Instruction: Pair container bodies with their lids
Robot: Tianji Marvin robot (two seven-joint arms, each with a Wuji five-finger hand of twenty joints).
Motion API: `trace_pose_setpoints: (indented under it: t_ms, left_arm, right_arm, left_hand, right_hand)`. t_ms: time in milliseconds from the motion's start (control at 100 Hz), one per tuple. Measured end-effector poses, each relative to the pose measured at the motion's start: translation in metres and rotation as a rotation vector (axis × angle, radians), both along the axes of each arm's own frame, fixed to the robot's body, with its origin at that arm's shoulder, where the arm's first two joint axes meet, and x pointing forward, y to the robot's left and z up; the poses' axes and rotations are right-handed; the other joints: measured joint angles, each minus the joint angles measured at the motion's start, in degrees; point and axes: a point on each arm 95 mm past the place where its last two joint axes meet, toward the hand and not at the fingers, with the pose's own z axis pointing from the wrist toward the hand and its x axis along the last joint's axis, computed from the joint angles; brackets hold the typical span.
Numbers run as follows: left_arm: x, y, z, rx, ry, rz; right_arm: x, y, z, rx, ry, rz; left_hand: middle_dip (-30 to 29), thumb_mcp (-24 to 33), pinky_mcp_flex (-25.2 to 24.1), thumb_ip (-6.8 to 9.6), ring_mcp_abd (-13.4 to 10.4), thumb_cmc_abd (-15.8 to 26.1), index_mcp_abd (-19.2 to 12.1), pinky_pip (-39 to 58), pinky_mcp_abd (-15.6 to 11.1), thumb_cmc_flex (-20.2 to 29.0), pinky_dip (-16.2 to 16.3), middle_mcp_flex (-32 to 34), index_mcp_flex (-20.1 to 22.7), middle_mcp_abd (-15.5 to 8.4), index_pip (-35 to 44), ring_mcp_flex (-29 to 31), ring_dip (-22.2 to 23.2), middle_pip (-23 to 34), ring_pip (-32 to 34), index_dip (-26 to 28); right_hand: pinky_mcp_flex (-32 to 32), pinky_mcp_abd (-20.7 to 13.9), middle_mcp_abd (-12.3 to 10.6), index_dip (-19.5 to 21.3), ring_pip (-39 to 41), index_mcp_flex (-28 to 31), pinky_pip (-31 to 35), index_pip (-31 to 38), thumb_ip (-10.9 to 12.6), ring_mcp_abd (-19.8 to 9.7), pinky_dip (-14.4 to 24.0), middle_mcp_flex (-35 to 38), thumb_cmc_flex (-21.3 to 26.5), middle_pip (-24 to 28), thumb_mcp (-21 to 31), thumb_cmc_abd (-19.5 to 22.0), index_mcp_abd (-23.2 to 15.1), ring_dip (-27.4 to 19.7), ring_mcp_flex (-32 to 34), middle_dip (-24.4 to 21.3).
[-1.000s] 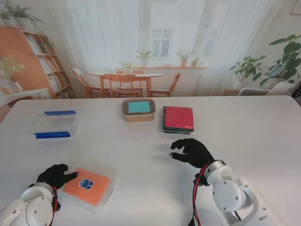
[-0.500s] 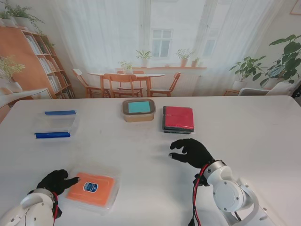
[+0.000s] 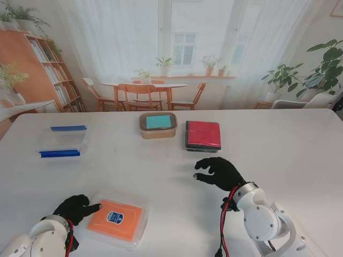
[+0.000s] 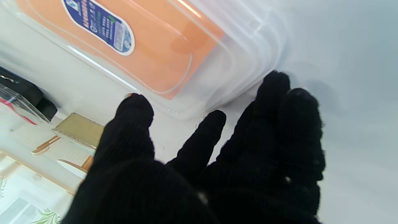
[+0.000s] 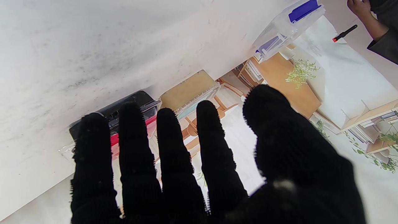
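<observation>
Near the left corner of the white tabletop point(image 3: 278, 144), the left robot hand point(image 3: 75, 208) touches an orange lid point(image 3: 116, 220), fingers spread, gripping nothing. Far left sits a clear box point(image 3: 63, 142). Right of centre, the right robot hand point(image 3: 218, 172) hovers open.

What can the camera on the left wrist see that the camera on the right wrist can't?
Only the left wrist view shows the orange lid with its blue sticker, lying close beyond the left hand, whose fingers are spread with nothing gripped.

Only the right wrist view shows the clear container with blue clips and the open right hand.

Both show the white table, the tan container and the black container with the red lid.
</observation>
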Motion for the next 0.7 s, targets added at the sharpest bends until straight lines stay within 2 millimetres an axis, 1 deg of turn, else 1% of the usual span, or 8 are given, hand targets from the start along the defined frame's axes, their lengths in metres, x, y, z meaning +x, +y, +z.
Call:
trace_pose_setpoints:
  t_ms: [20, 140, 350, 390, 420, 510, 590, 700]
  left_arm:
    - [-0.001, -0.002, 0.0, -0.004, 0.002, -0.002]
    - [-0.007, -0.01, 0.001, -0.024, 0.015, -0.007]
    - [-0.016, -0.015, -0.001, -0.029, 0.03, -0.005]
    - [-0.018, -0.015, -0.001, -0.03, 0.033, -0.004]
    - [-0.019, -0.015, -0.001, -0.031, 0.034, -0.004]
    - [-0.022, -0.016, -0.001, -0.035, 0.038, -0.003]
    - [-0.024, -0.017, -0.001, -0.045, 0.044, -0.004]
    - [-0.025, -0.02, 0.0, -0.073, 0.058, -0.008]
  right_arm:
    - [0.0, 0.0, 0.0, 0.0, 0.0, 0.0]
    - [0.0, 0.0, 0.0, 0.002, -0.002, -0.002]
    - [0.0, 0.0, 0.0, 0.007, 0.003, -0.002]
    - [0.0, 0.0, -0.001, 0.008, 0.004, -0.002]
    - [0.0, 0.0, -0.001, 0.009, 0.004, -0.002]
    - [0.0, 0.0, -0.001, 0.011, 0.004, -0.001]
    - [0.0, 0.0, -0.001, 0.012, 0.004, -0.001]
    - [0.0, 0.0, -0.001, 0.012, 0.005, -0.001]
  left_hand:
    - [0.33, 0.0, 0.15, 0.0, 0.0, 0.0, 0.01, 0.02, 0.01, 0.0, 0.0, 0.63, 0.18, -0.42, 0.0, 0.08, 0.0, 0.61, 0.0, 0.0]
    - [1.46, 0.0, 1.14, 0.0, 0.0, 0.0, 0.04, 0.5, 0.17, 0.0, -0.05, 1.63, 0.32, -0.79, 0.0, 1.16, 0.0, 2.25, 0.13, 0.01]
    - [2.83, -0.14, 6.13, -0.01, -1.22, 0.0, 0.05, 3.93, 0.2, -1.14, -0.3, 7.67, 0.86, -4.48, 0.0, 6.07, -0.01, 6.14, 3.47, 0.07]
    - [2.83, -0.07, 7.18, -0.01, -1.54, 0.0, 0.2, 5.28, 0.2, -1.14, -2.04, 8.4, 0.86, -5.08, -0.19, 6.84, -0.01, 6.48, 4.8, 0.07]
    - [2.75, -0.07, 8.06, -0.01, -1.86, 0.0, 0.27, 5.9, 0.16, -1.14, -2.75, 9.19, 0.76, -5.62, -0.46, 7.76, -0.01, 6.48, 5.34, 0.01]
    - [2.51, -0.06, 9.92, -0.01, -2.31, 0.0, 0.32, 7.16, 0.02, -1.14, -3.58, 10.52, 0.63, -6.31, -1.27, 9.39, -0.01, 6.03, 6.66, -0.08]
    - [2.5, -0.06, 11.2, -0.01, -2.74, 0.0, 0.69, 7.96, -0.13, -1.14, -4.32, 11.74, -0.65, -6.99, -1.28, 10.36, -0.41, 5.74, 7.68, -0.1]
    - [1.91, -0.06, 12.75, -0.01, -3.18, 0.0, 1.15, 10.07, -0.15, -1.14, -5.27, 12.6, -1.5, -7.24, -1.28, 11.89, -0.53, 5.79, 9.12, 0.6]
  right_hand:
    - [0.0, 0.0, 0.0, 0.0, 0.0, 0.0, 0.0, 0.0, 0.0, 0.0, 0.0, 0.0, 0.0, 0.0, 0.0, 0.0, 0.0, 0.0, 0.0, 0.0]
    - [0.0, 0.0, 0.0, 0.0, 0.0, 0.0, 0.0, 0.0, 0.0, 0.0, 0.0, -0.01, 0.0, 0.0, 0.0, 0.0, 0.0, 0.0, 0.0, 0.0]
    - [0.0, 0.0, 0.0, 0.0, 0.0, 0.0, 0.0, 0.0, 0.0, 0.0, 0.0, -0.01, 0.0, 0.0, 0.0, 0.0, 0.0, 0.0, 0.0, 0.0]
    - [0.0, 0.0, 0.0, 0.0, 0.0, 0.0, 0.0, 0.0, 0.0, 0.0, 0.0, -0.05, 0.0, 0.0, 0.0, 0.0, 0.0, 0.0, 0.0, 0.0]
    - [0.0, 0.0, 0.0, 0.0, 0.0, 0.0, 0.0, 0.0, 0.0, 0.0, 0.0, -0.5, 0.0, -0.04, 0.0, 0.0, 0.0, 0.0, 0.0, -0.15]
    - [0.0, 0.0, 0.0, 0.01, 0.0, 0.0, 0.0, 0.0, 0.01, 0.0, 0.0, -0.5, 0.0, -0.04, 0.0, 0.0, 0.0, 0.0, 0.0, -0.15]
    - [0.0, 0.0, 0.0, 0.01, 0.0, 0.0, 0.0, 0.0, 0.01, 0.0, 0.0, -0.5, 0.0, -0.04, 0.0, 0.0, 0.0, 0.0, 0.0, -0.15]
    - [0.0, 0.0, 0.0, 0.01, 0.0, 0.0, 0.0, 0.0, 0.01, 0.0, 0.01, -0.5, 0.0, -0.04, 0.0, 0.0, 0.0, 0.0, 0.0, -0.15]
